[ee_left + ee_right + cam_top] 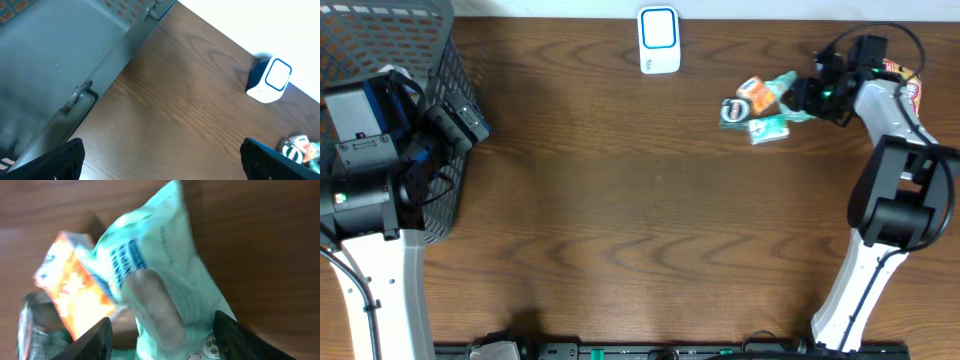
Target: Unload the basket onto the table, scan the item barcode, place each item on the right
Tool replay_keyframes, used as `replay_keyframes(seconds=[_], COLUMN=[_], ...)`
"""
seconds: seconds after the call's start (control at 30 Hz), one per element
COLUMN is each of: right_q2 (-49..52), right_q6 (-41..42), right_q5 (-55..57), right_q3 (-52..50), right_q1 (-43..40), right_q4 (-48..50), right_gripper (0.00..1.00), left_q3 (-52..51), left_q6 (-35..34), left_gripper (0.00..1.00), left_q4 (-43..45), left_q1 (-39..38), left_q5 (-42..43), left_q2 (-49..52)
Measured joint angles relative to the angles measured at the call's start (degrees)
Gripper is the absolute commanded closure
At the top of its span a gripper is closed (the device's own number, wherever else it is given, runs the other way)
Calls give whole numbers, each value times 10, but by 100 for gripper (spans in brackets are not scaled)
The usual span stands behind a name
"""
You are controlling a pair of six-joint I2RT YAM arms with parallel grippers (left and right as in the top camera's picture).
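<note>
The mint-green packet (170,270) lies directly ahead of the right gripper (162,335), in the small heap of packets (755,108) near the far right corner of the table (620,200). In the right wrist view its long axis runs straight out from the wrist, tilted a little, so the jaws stand across its narrow width, one on each side. They are apart. Whether the pads already touch the film cannot be told, so no firm grip shows yet. An orange packet (70,290) lies just beside it, against the left-hand jaw, and I judge it could be pinched along with the packet.

The right arm is by far the nearer one. The left gripper (160,155) hangs wide open and empty by the grey basket (50,60) at the left edge of the table, well apart from the heap.

The scanner (658,40) stands at the middle of the far edge, to the left of the heap along that edge, with its blue-ringed window facing up and forward. The packet's upper face shows blue print, but no barcode can be made out. The carry will therefore probably need a turn of the wrist to bring the right face to that window.
</note>
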Motion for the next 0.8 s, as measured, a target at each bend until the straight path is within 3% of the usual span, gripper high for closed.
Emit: replay_keyframes(seconds=[0.3,0.8], right_q2=[0,-23], right_q6=[16,74], right_q5=[-37,120], right_q3=[0,0], right_q1=[91,93], right_q4=[-15,17], right_gripper=[35,39], left_q3=[0,0], left_q6=[0,0], left_gripper=[2,2], left_q4=[0,0], left_q1=[0,0], left_q5=[0,0], left_q2=[0,0])
